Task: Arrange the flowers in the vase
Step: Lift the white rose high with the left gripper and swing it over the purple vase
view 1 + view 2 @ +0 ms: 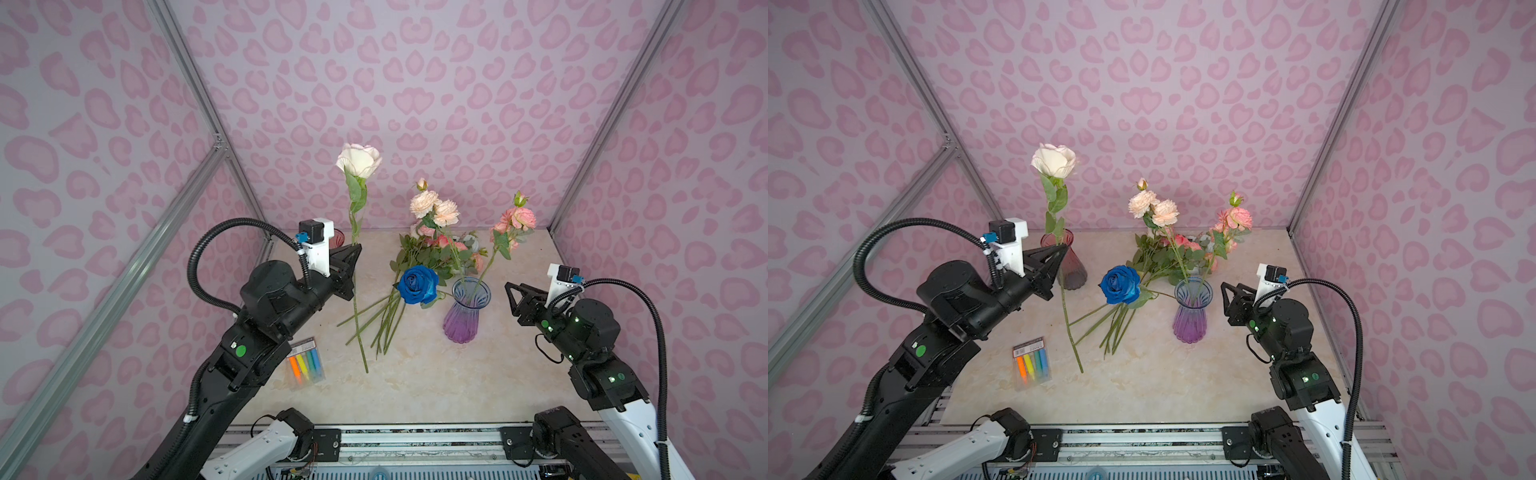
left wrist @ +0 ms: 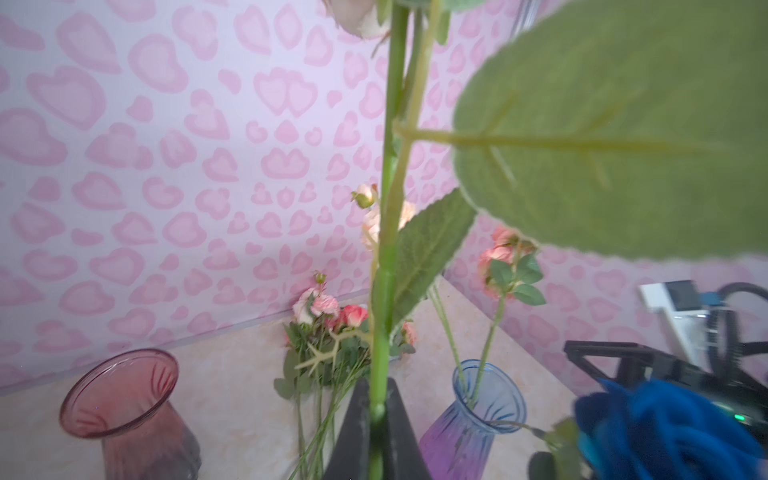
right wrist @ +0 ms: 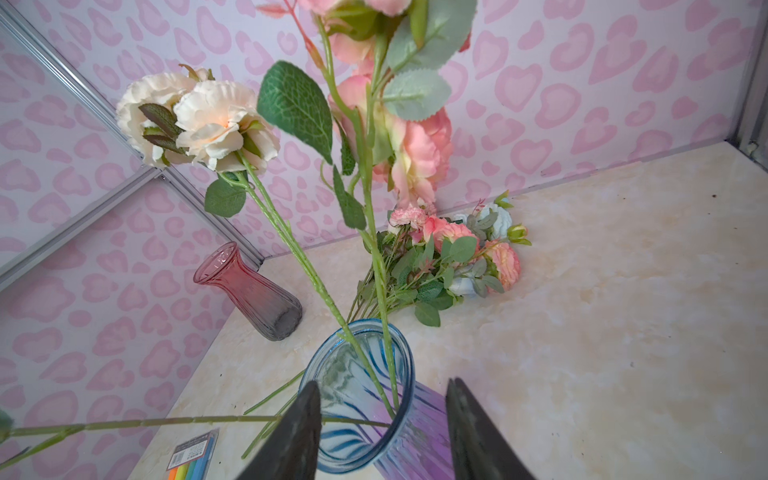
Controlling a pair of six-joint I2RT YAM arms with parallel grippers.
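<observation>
Left hand clamps a cream rose upright by its stem, left of the blue vase; right hand hovers right of it, jaws parted, empty. Loose flowers lie behind it.

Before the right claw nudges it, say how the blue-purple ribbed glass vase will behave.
Likely tippy: the blue-purple ribbed glass vase holds tall leaning flower stems. Glass on smooth tabletop probably slides and could crack.

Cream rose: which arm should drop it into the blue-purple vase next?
Left. The left claw is shut on the stem of the cream rose, holding it upright; the right claw stands open and empty beside the blue-purple vase.
</observation>
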